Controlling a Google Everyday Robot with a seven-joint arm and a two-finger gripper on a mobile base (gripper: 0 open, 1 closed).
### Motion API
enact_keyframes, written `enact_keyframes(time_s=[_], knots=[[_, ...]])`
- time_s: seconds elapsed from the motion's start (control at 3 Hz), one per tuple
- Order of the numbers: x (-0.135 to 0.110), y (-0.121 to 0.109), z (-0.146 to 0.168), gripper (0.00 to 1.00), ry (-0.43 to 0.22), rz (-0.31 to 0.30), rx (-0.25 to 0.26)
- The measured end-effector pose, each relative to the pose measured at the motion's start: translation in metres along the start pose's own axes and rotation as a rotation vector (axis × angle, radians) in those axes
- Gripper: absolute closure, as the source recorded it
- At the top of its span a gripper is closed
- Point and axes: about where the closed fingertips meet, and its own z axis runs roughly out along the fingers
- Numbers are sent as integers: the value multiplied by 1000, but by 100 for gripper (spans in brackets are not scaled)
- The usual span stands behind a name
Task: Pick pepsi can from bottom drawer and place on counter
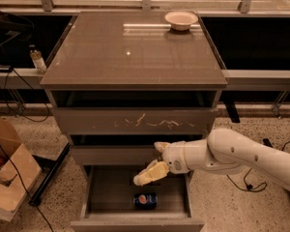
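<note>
Down at the foot of the cabinet, the bottom drawer (88, 193) stands pulled out toward the near side, its shallow grey tray open from above. The pepsi can (145, 200) sits on the drawer floor near the front lip, roughly midway between the left and right walls, and it appears to lie on its side. Bare floor shows on both sides of it and behind it.

The gripper (146, 162) hangs over the far half of the drawer, just above and slightly beyond the can, apart from it. Its two fingers are spread: one pale tip points up toward the middle drawer (113, 155) and the lower, yellowish one (148, 173) angles down to the left. The white arm (241, 153) reaches in from the right, crossing the drawer's right edge (the cabinet's right post lies close behind it).

Above, the scratched drawer front (135, 122) is shut. The counter (125, 57) is a broad glossy top with a small bowl (181, 19) at its far right edge. A small bottle (37, 60) stands on the ledge to the left, and a cardboard box (9, 180) sits on the floor at the near left.
</note>
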Motion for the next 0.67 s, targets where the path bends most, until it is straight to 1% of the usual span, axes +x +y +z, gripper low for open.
enact_keyframes(time_s=[0.33,0.67], knots=[[13,-6,15,0,19,15,19],[33,-21,47,0,40,31,13]])
